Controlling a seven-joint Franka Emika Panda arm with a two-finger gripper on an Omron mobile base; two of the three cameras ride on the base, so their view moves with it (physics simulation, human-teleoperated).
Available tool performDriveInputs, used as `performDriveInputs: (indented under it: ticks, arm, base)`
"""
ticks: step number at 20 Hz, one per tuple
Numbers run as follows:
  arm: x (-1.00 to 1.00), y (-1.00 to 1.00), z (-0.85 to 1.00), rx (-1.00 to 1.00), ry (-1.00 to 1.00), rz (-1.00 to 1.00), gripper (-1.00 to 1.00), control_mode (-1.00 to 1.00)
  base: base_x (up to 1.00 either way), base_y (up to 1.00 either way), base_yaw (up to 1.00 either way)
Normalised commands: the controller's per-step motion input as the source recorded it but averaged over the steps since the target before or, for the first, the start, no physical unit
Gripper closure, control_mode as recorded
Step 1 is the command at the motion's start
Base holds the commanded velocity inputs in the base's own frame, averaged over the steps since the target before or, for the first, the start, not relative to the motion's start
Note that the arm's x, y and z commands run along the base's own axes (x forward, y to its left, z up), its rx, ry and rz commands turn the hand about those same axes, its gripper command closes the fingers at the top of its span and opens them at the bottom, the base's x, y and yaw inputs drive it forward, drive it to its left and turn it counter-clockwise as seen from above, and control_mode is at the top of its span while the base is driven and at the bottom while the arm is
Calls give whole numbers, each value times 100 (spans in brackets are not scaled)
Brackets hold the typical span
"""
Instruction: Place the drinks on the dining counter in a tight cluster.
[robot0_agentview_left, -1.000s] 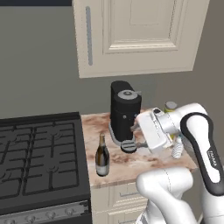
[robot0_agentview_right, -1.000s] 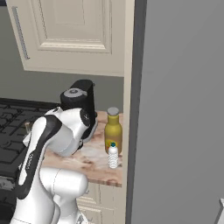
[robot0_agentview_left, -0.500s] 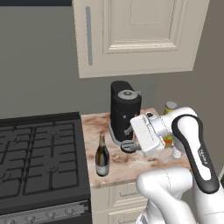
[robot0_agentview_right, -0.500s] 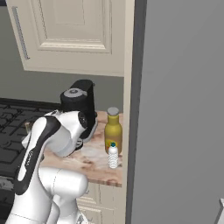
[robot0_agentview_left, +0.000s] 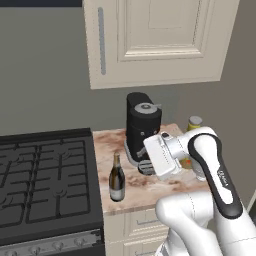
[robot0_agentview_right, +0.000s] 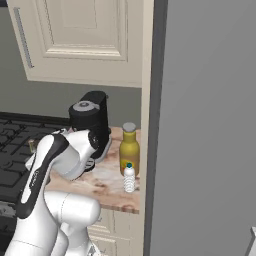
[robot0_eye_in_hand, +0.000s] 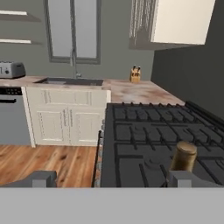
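Observation:
The slim dark wine bottle (robot0_agentview_left: 117, 179) stands near the front left of the small marble counter (robot0_agentview_left: 150, 192) beside the stove; its gold top (robot0_eye_in_hand: 183, 156) rises just behind my right fingertip (robot0_eye_in_hand: 183, 178). The fat yellow bottle (robot0_agentview_right: 129, 150) and the tiny water bottle (robot0_agentview_right: 129, 178) stand together at the counter's right end against the grey wall. My gripper (robot0_eye_in_hand: 113, 180) is open and holds nothing. It hangs in front of the coffee machine, right of the wine bottle (robot0_agentview_left: 150, 162), pointing left over the stove. The dining counter is out of view.
A black coffee machine (robot0_agentview_left: 141, 125) stands at the back of the small counter, close behind my hand. The black stove (robot0_agentview_left: 45, 175) adjoins the counter on the left. Cream wall cabinets (robot0_agentview_left: 160, 40) hang overhead. A tall grey panel (robot0_agentview_right: 210, 125) closes off the right side.
My hand has swung left and slightly down across the front of the coffee machine, toward the wine bottle. Its jaws stay open. The bottles have not moved.

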Motion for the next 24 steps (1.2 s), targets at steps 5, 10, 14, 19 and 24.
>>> performDriveInputs:
  ticks: [5,10,14,19,24]
  arm:
    - [23,15,-18,0,0,0,-100,-100]
    - [27,2,-12,0,0,0,-100,-100]
    - [34,0,-10,0,0,2,-100,-100]
    - [14,12,-17,0,0,1,-100,-100]
    - [6,20,-23,0,0,0,-100,-100]
  base:
    - [0,0,0]
    - [0,0,0]
    - [0,0,0]
    - [0,0,0]
    - [0,0,0]
